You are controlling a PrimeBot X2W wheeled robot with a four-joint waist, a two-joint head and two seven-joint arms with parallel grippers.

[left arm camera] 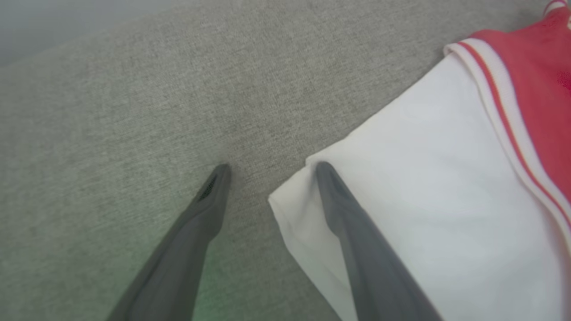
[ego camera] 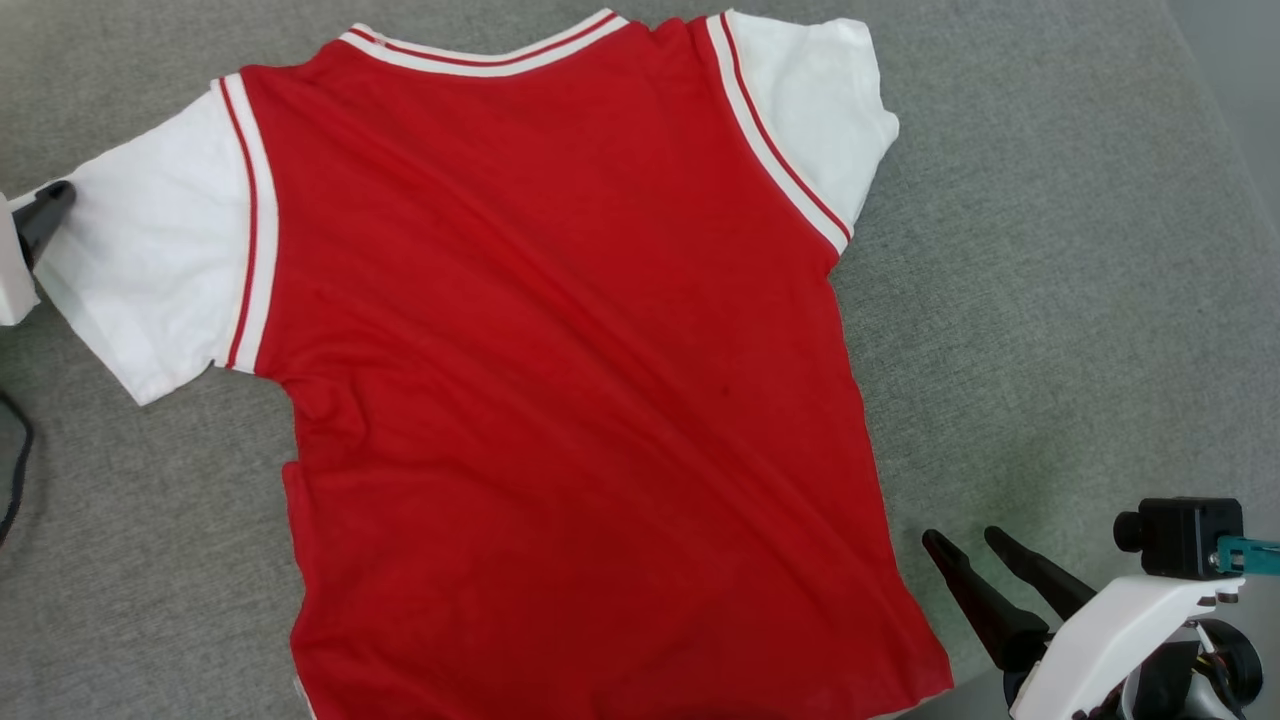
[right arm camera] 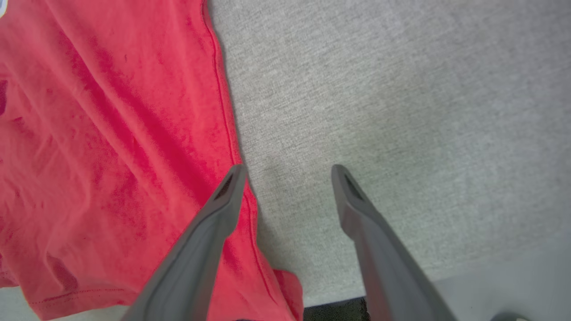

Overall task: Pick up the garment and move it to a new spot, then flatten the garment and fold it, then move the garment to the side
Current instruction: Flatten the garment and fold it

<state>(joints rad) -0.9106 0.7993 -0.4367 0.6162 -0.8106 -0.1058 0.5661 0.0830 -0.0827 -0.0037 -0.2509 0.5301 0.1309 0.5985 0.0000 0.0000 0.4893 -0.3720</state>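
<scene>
The garment [ego camera: 560, 350] lies spread flat on the grey cloth surface, a plain red side up, collar at the far end and white sleeves out to both sides. My left gripper [ego camera: 45, 210] sits at the left sleeve's outer edge. In the left wrist view it [left arm camera: 273, 166] is open, one finger over the sleeve [left arm camera: 424, 187] corner and the other over bare cloth. My right gripper [ego camera: 962, 535] stands open just right of the lower right hem. In the right wrist view it [right arm camera: 289, 168] has one finger over the garment's side edge [right arm camera: 134, 133] and one off it.
The grey cloth surface [ego camera: 1050, 300] has free room to the right of the garment. Its right edge [ego camera: 1215, 120] runs along the upper right, with pale floor beyond. The near edge [right arm camera: 401, 276] lies close under my right gripper. A dark cable [ego camera: 15, 470] hangs at the far left.
</scene>
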